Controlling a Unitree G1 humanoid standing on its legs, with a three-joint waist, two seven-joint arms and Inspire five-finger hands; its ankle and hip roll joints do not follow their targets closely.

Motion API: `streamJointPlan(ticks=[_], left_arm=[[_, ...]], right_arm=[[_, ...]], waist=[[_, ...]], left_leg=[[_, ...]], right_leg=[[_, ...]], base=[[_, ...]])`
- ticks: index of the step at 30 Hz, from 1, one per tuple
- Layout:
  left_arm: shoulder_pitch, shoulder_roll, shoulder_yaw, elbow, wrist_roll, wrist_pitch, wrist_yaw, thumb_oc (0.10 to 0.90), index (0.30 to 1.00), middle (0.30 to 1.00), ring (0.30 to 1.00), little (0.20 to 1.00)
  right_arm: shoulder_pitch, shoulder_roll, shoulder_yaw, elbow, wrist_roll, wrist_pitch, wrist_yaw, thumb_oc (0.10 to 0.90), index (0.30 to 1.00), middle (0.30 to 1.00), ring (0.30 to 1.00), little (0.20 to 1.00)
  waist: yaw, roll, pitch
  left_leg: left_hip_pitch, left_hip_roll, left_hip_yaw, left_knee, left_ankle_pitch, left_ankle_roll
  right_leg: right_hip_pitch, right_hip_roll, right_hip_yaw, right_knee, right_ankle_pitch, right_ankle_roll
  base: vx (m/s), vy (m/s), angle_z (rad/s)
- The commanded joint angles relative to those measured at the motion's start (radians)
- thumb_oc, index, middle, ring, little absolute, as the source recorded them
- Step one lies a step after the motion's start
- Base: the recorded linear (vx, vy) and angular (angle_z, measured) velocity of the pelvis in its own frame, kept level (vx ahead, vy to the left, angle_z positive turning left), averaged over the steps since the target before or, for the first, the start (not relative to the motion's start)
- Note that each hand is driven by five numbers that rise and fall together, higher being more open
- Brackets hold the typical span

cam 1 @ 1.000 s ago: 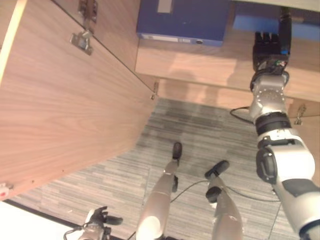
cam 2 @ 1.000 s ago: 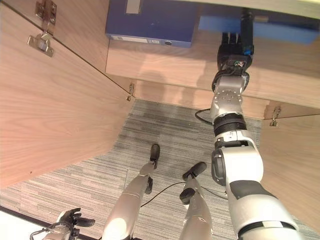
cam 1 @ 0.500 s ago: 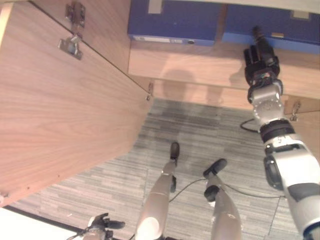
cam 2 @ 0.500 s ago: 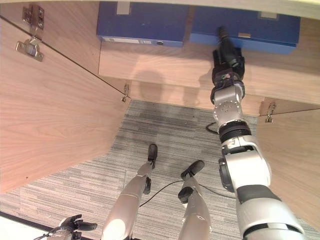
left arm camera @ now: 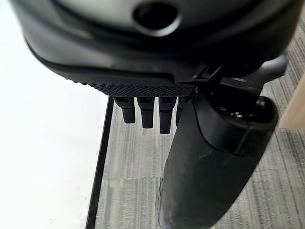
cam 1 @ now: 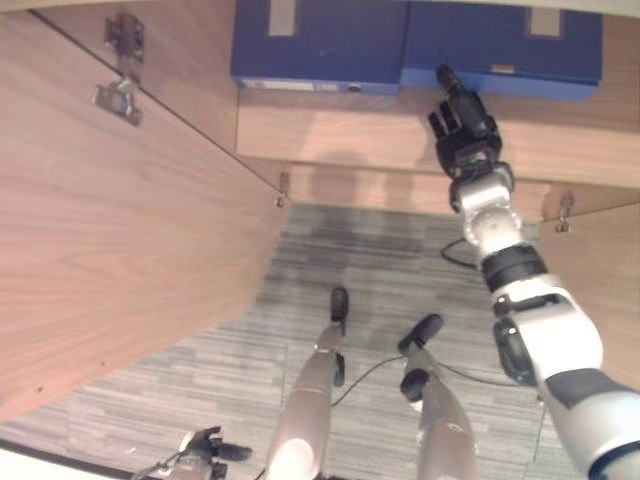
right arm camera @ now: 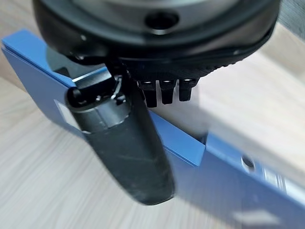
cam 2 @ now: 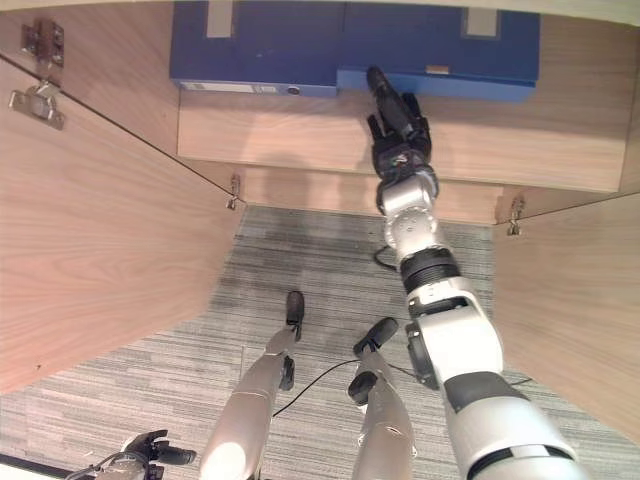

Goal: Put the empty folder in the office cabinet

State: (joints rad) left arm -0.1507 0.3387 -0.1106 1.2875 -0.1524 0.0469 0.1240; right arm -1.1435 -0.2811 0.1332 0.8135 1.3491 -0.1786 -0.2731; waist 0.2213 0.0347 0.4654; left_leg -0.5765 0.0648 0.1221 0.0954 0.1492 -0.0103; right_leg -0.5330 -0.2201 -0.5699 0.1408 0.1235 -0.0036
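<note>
Two blue folders lie flat on the cabinet shelf [cam 1: 340,130]. The left folder [cam 1: 320,45] shows its spine with a label and a finger hole. The right folder [cam 1: 500,45] lies against it, their edges meeting. My right hand [cam 1: 462,125] reaches up to the shelf, open, its fingertips at the right folder's front left corner. In the right wrist view my thumb [right arm camera: 124,143] lies across that folder's edge [right arm camera: 178,143], beside the left folder [right arm camera: 238,191]. My left hand [cam 1: 200,448] hangs low near the floor, relaxed and holding nothing.
The cabinet's left door [cam 1: 120,250] stands wide open, with metal hinges [cam 1: 118,95] near its top. The right door [cam 2: 580,300] is open too. Grey striped carpet [cam 1: 380,260] lies below the cabinet. A white surface with a black edge [left arm camera: 47,143] is beside my left hand.
My right hand has swept left along the shelf's front, and the right folder has slid left with it until it meets the left folder. The camera has tilted as well.
</note>
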Motion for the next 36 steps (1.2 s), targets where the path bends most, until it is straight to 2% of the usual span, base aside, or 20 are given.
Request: streamJointPlan(ticks=[1, 4, 6, 7, 8, 9, 10, 11, 12, 13, 14, 15, 16, 20, 21, 23, 24, 26, 30, 36], left_arm=[[0.053, 0.066, -0.016, 0.114, -0.010, 0.064, 0.058, 0.800, 0.900, 0.900, 0.900, 0.900], [0.046, 0.068, -0.017, 0.115, 0.002, 0.066, 0.061, 0.800, 0.900, 0.900, 0.900, 0.900], [0.042, 0.074, -0.017, 0.110, 0.016, 0.062, 0.059, 0.800, 0.900, 0.900, 0.900, 0.900], [0.042, 0.074, -0.017, 0.110, 0.016, 0.062, 0.059, 0.800, 0.900, 0.900, 0.900, 0.900], [0.041, 0.081, -0.019, 0.110, 0.023, 0.061, 0.054, 0.800, 0.900, 0.900, 0.900, 0.900], [0.044, 0.097, -0.018, 0.108, 0.040, 0.058, 0.038, 0.800, 0.900, 0.900, 0.900, 0.900], [0.043, 0.096, -0.018, 0.108, 0.040, 0.058, 0.038, 0.800, 0.900, 0.900, 0.900, 0.900], [0.045, 0.113, -0.028, 0.106, 0.054, 0.055, 0.019, 0.800, 0.900, 0.900, 0.900, 0.900], [0.043, 0.111, -0.027, 0.106, 0.055, 0.056, 0.018, 0.800, 0.900, 0.900, 0.900, 0.900], [0.050, 0.126, -0.035, 0.099, 0.065, 0.051, -0.004, 0.800, 0.900, 0.900, 0.900, 0.900], [0.052, 0.125, -0.037, 0.097, 0.070, 0.050, -0.016, 0.800, 0.900, 0.900, 0.900, 0.900], [0.051, 0.125, -0.037, 0.097, 0.070, 0.050, -0.016, 0.800, 0.900, 0.900, 0.900, 0.900], [0.055, 0.139, -0.056, 0.087, 0.076, 0.046, -0.047, 0.800, 0.900, 0.900, 0.900, 0.900], [0.046, 0.144, -0.064, 0.080, 0.074, 0.050, -0.067, 0.800, 0.900, 0.900, 0.900, 0.900], [0.049, 0.152, -0.064, 0.080, 0.078, 0.049, -0.075, 0.800, 0.900, 0.900, 0.900, 0.900], [0.056, 0.154, -0.060, 0.077, 0.083, 0.047, -0.078, 0.800, 0.900, 0.900, 0.900, 0.900], [0.056, 0.154, -0.060, 0.077, 0.083, 0.047, -0.078, 0.800, 0.900, 0.900, 0.900, 0.900], [0.046, 0.154, -0.060, 0.075, 0.086, 0.043, -0.085, 0.800, 0.900, 0.900, 0.900, 0.900], [0.041, 0.158, -0.057, 0.062, 0.098, 0.038, -0.092, 0.800, 0.900, 0.900, 0.900, 0.900], [0.047, 0.154, -0.060, 0.047, 0.107, 0.027, -0.099, 0.800, 0.900, 0.900, 0.900, 0.900]], right_arm=[[-0.035, -0.027, 0.046, -0.130, -0.031, -0.058, 0.028, 0.800, 0.900, 0.900, 0.900, 0.900], [-0.024, -0.036, 0.064, -0.134, -0.042, -0.042, 0.029, 0.800, 0.900, 0.900, 0.900, 0.900], [-0.030, -0.062, 0.099, -0.109, -0.072, 0.006, 0.043, 0.800, 0.900, 0.900, 0.900, 0.900], [-0.031, -0.063, 0.099, -0.109, -0.072, 0.006, 0.044, 0.800, 0.900, 0.900, 0.900, 0.900], [-0.035, -0.079, 0.121, -0.089, -0.094, 0.040, 0.057, 0.800, 0.900, 0.900, 0.900, 0.900], [-0.059, -0.134, 0.203, -0.033, -0.191, 0.139, 0.102, 0.800, 0.900, 0.900, 0.900, 0.900], [-0.060, -0.134, 0.204, -0.031, -0.191, 0.139, 0.102, 0.800, 0.900, 0.900, 0.900, 0.900], [-0.089, -0.189, 0.307, 0.030, -0.318, 0.236, 0.156, 0.800, 0.900, 0.900, 0.900, 0.900], [-0.095, -0.190, 0.309, 0.036, -0.321, 0.237, 0.162, 0.800, 0.900, 0.900, 0.900, 0.900], [-0.143, -0.258, 0.436, 0.113, -0.515, 0.318, 0.237, 0.800, 0.900, 0.900, 0.900, 0.900], [-0.172, -0.283, 0.497, 0.160, -0.609, 0.347, 0.275, 0.800, 0.900, 0.900, 0.900, 0.900], [-0.173, -0.283, 0.498, 0.161, -0.609, 0.347, 0.276, 0.800, 0.900, 0.900, 0.900, 0.900], [-0.237, -0.330, 0.663, 0.264, -0.918, 0.396, 0.361, 0.800, 0.900, 0.900, 0.900, 0.900], [-0.266, -0.338, 0.730, 0.266, -1.048, 0.406, 0.395, 0.800, 0.900, 0.900, 0.900, 0.900], [-0.301, -0.344, 0.790, 0.261, -1.166, 0.407, 0.415, 0.800, 0.900, 0.900, 0.900, 0.900], [-0.322, -0.347, 0.846, 0.241, -1.281, 0.402, 0.442, 0.800, 0.900, 0.900, 0.900, 0.900], [-0.323, -0.347, 0.846, 0.241, -1.281, 0.402, 0.442, 0.800, 0.900, 0.900, 0.900, 0.900], [-0.320, -0.346, 0.891, 0.211, -1.388, 0.392, 0.466, 0.800, 0.900, 0.900, 0.900, 0.900], [-0.276, -0.369, 0.910, 0.117, -1.386, 0.385, 0.505, 0.800, 0.900, 0.900, 0.900, 0.900], [-0.196, -0.340, 0.930, 0.093, -1.437, 0.373, 0.547, 0.800, 0.900, 0.900, 0.900, 0.900]], waist=[[0.023, -0.037, -0.045], [0.021, -0.038, -0.045], [0.024, -0.042, -0.044], [0.024, -0.042, -0.044], [0.025, -0.044, -0.045], [0.030, -0.048, -0.044], [0.029, -0.048, -0.043], [0.032, -0.056, -0.043], [0.031, -0.053, -0.041], [0.031, -0.060, -0.041], [0.030, -0.057, -0.039], [0.029, -0.056, -0.038], [0.027, -0.058, -0.037], [0.021, -0.056, -0.036], [0.019, -0.058, -0.041], [0.015, -0.058, -0.044], [0.015, -0.058, -0.044], [0.011, -0.059, -0.051], [0.003, -0.066, -0.065], [0.000, -0.074, -0.093]], left_leg=[[0.035, 0.010, -0.009, -0.025, -0.066, -0.055], [0.036, 0.012, -0.008, -0.026, -0.065, -0.055], [0.036, 0.011, -0.007, -0.028, -0.064, -0.057], [0.036, 0.012, -0.007, -0.028, -0.064, -0.057], [0.036, 0.011, -0.007, -0.029, -0.063, -0.057], [0.034, 0.012, -0.007, -0.030, -0.059, -0.059], [0.034, 0.012, -0.007, -0.030, -0.059, -0.059], [0.033, 0.016, -0.004, -0.030, -0.056, -0.060], [0.033, 0.016, -0.004, -0.030, -0.056, -0.060], [0.034, 0.018, 0.001, -0.029, -0.054, -0.062], [0.034, 0.019, 0.002, -0.028, -0.054, -0.062], [0.034, 0.019, 0.002, -0.028, -0.054, -0.062], [0.034, 0.020, 0.006, -0.024, -0.053, -0.062], [0.037, 0.021, 0.008, -0.026, -0.051, -0.063], [0.041, 0.020, 0.009, -0.029, -0.050, -0.063], [0.046, 0.020, 0.011, -0.035, -0.049, -0.063], [0.046, 0.020, 0.011, -0.035, -0.049, -0.063], [0.057, 0.021, 0.014, -0.052, -0.043, -0.065], [0.083, 0.022, 0.020, -0.088, -0.029, -0.071], [0.135, 0.024, 0.035, -0.147, 0.000, -0.081]], right_leg=[[0.078, -0.029, 0.037, 0.048, -0.094, 0.108], [0.079, -0.029, 0.034, 0.048, -0.093, 0.108], [0.079, -0.028, 0.031, 0.045, -0.091, 0.107], [0.079, -0.028, 0.031, 0.045, -0.091, 0.107], [0.079, -0.027, 0.030, 0.043, -0.090, 0.107], [0.078, -0.026, 0.028, 0.043, -0.089, 0.105], [0.078, -0.026, 0.028, 0.043, -0.089, 0.105], [0.077, -0.027, 0.027, 0.042, -0.086, 0.105], [0.077, -0.026, 0.027, 0.042, -0.086, 0.104], [0.077, -0.027, 0.027, 0.041, -0.082, 0.105], [0.077, -0.026, 0.026, 0.043, -0.082, 0.106], [0.077, -0.026, 0.026, 0.043, -0.082, 0.106], [0.079, -0.027, 0.027, 0.038, -0.076, 0.109], [0.085, -0.025, 0.028, 0.032, -0.074, 0.110], [0.087, -0.025, 0.031, 0.028, -0.072, 0.111], [0.092, -0.022, 0.035, 0.019, -0.071, 0.112], [0.092, -0.022, 0.035, 0.019, -0.070, 0.112], [0.100, -0.018, 0.037, -0.001, -0.066, 0.115], [0.121, -0.005, 0.038, -0.039, -0.053, 0.121], [0.168, 0.011, 0.039, -0.101, -0.027, 0.136]], base=[[0.00, 0.000, 0.00], [0.00, 0.000, 0.00], [0.00, 0.000, 0.00], [0.00, 0.000, 0.00], [0.00, 0.000, 0.00], [0.00, 0.000, 0.00], [0.00, 0.000, 0.00], [0.00, 0.000, 0.00], [-0.03, 0.005, -0.01], [0.00, 0.000, 0.00], [0.00, 0.000, 0.00], [-0.03, 0.043, -0.03], [-0.03, 0.038, -0.04], [-0.01, 0.029, -0.05], [0.00, 0.042, -0.03], [0.00, 0.034, -0.03], [-0.01, 0.025, -0.07], [0.00, 0.020, -0.10], [0.00, 0.009, -0.09], [0.00, 0.008, -0.02]])
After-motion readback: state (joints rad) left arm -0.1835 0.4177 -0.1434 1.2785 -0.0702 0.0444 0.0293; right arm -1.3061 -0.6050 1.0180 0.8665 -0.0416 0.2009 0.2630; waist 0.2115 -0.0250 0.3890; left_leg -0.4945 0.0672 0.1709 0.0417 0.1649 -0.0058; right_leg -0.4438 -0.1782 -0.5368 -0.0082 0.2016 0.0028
